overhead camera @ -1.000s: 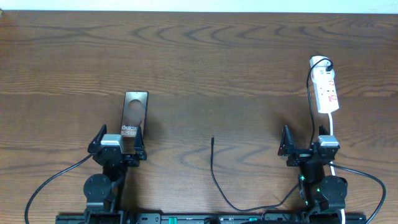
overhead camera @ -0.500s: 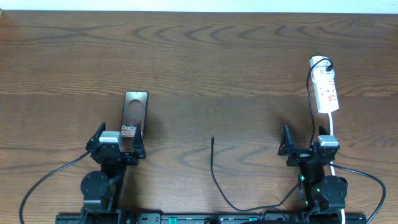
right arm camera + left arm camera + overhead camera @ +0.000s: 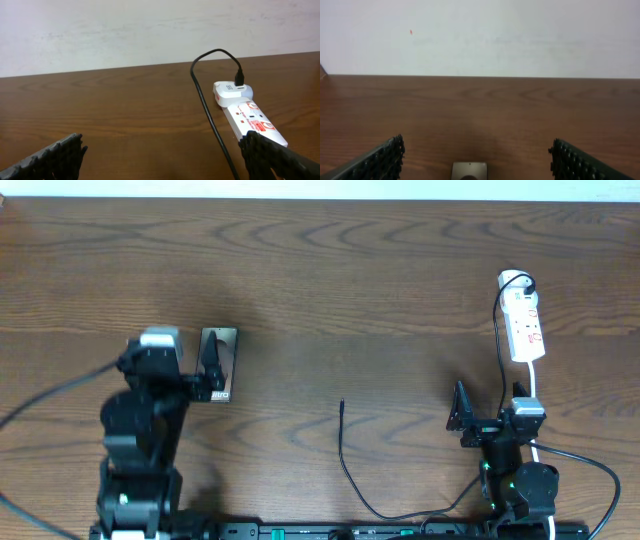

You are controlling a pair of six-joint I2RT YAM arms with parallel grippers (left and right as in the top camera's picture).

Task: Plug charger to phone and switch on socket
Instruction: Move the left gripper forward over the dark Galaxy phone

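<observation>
Your left pincer (image 3: pixel 168 355) hangs wide apart over the phone (image 3: pixel 469 171), left of the middle of the table (image 3: pixel 320 280). Your right pincer (image 3: pixel 489 412), also apart, sits by the near edge. The socket (image 3: pixel 525 325) lies beyond it toward the right edge, and the charger (image 3: pixel 341 430) tip lies mid-table, well apart from the phone.

Two matte black arms with rounded joint housings: the left arm (image 3: pixel 140 430) and the right arm (image 3: pixel 512 470) each carry a silver-grey block (image 3: pixel 160 340) at the wrist and trail a thick black cable (image 3: pixel 590 463). Small green lights (image 3: pixel 512 485) dot the right arm. The fingers (image 3: pixel 375 161) are black with rows of studs.
</observation>
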